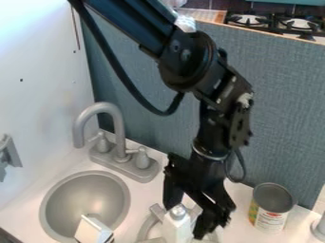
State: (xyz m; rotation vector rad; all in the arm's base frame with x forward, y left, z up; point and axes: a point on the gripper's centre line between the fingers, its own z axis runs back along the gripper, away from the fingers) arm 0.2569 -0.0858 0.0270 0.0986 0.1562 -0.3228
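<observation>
Your way back is blocked by the upright blue-grey textured panel (285, 114), and on the left by the smooth white wall (38, 80). The tall, curved grey faucet (119, 126) rises behind the round grey basin (86, 201), so you have open air over the bowl, in front of the spout. At the bowl's near edge, a white box-shaped object (92, 231) juts up. Between the spread black gripper (186, 220) and the open-topped metal can (271, 209), you have a narrow gap above the white counter (242, 223).
</observation>
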